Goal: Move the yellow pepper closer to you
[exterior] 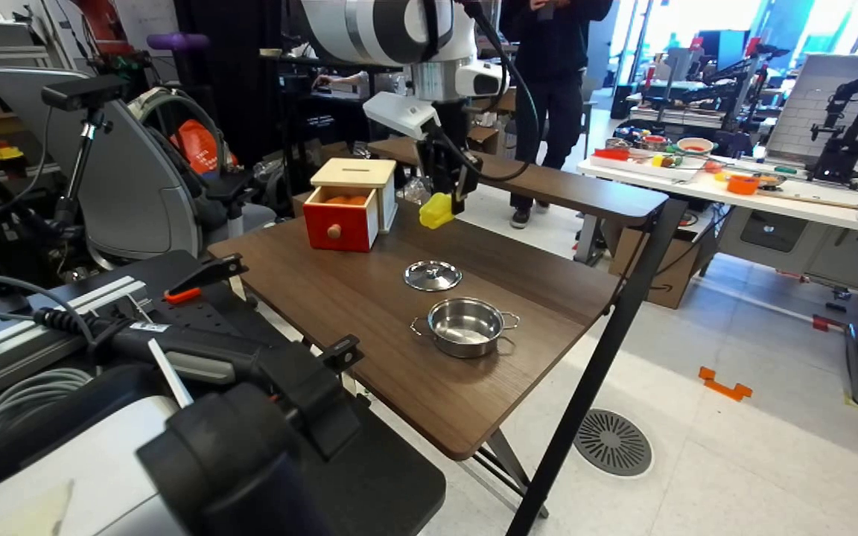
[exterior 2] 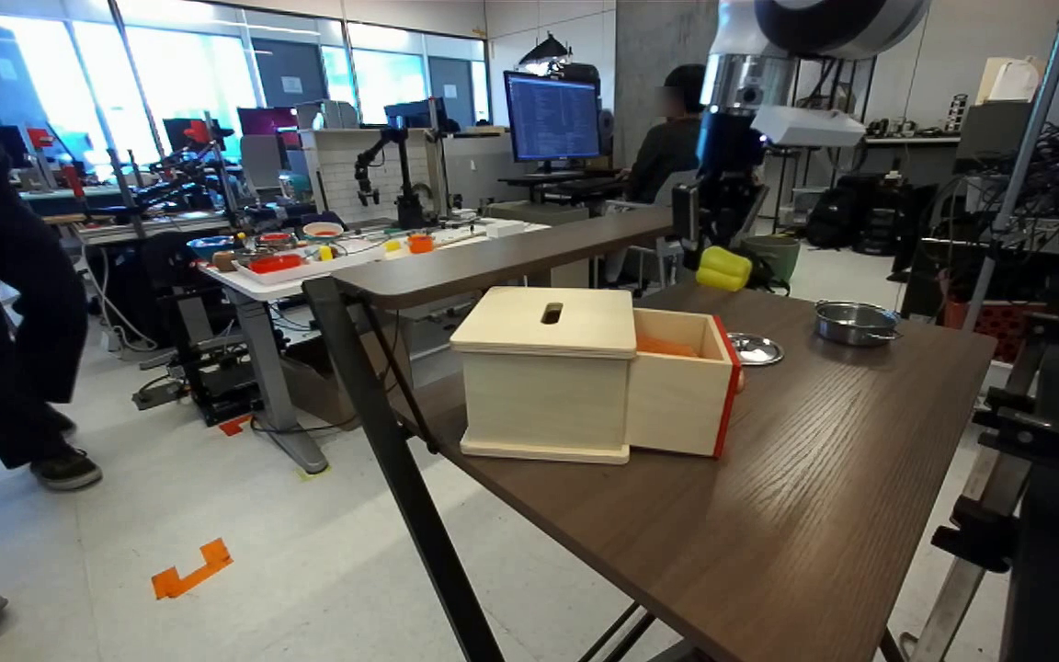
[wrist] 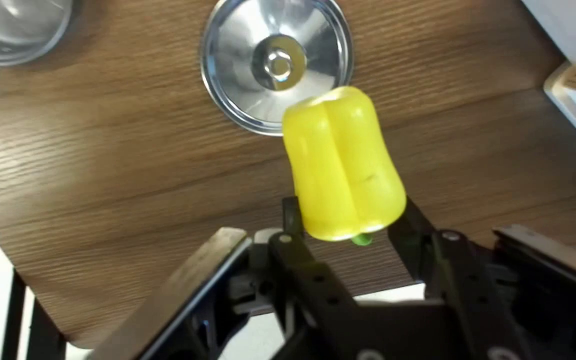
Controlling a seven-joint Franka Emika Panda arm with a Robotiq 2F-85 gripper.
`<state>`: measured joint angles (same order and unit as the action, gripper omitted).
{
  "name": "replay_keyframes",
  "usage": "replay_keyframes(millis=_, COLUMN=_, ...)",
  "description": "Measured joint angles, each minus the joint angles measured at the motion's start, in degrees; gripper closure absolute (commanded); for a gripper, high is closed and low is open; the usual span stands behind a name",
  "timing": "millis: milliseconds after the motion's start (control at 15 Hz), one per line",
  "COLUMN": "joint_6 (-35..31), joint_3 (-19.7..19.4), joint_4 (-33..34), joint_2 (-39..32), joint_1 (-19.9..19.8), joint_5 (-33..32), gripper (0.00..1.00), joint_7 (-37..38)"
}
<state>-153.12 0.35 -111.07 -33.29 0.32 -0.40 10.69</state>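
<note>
Wrist view's got the pepper [wrist: 343,162] mid-frame, hand [wrist: 350,217] clamped on it, hanging above the desk [wrist: 133,170]. Looks like the carry step; next is probably lowering it nearer "you" (unclear which side that is), clear of the lid [wrist: 277,64], then letting go.

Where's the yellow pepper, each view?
In an exterior view: yellow pepper just above centre, metal pot lid below.
In an exterior view: yellow pepper above and right of centre, metal pot lid below.
Wrist view: yellow pepper just right of centre, metal pot lid partly behind.
Shared landmark: the lid.
</note>
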Motion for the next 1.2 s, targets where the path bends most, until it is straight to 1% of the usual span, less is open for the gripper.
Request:
replay_keyframes(millis=467, joint_6=-0.08, joint_3=-0.69, joint_4=-23.62, joint_2=17.96, joint_1=-3.59, joint_5=0.0, gripper=0.78, joint_7=-6.05)
replay_keyframes(millis=667, joint_6=-2.96, joint_3=-1.93, joint_4=-32.43, joint_2=23.51, joint_1=-4.18, joint_5=-0.08, gripper=0.78, joint_7=-7.8)
replay_keyframes(millis=800, joint_6=-5.87, joint_3=-2.81, joint_4=-36.32, joint_2=25.05, joint_1=-4.25, joint_5=-0.14, gripper=0.78, joint_7=-8.14)
replay_keyframes(millis=933, joint_6=-8.82, joint_3=-3.19, joint_4=-38.58, joint_2=24.89, joint_1=-4.28, joint_5=-0.11, gripper=0.78, joint_7=-8.15)
replay_keyframes(millis=1200, joint_6=-12.02, joint_3=-2.46, joint_4=-39.74, joint_2=22.03, joint_1=-4.28, joint_5=1.37, gripper=0.78, joint_7=-8.48)
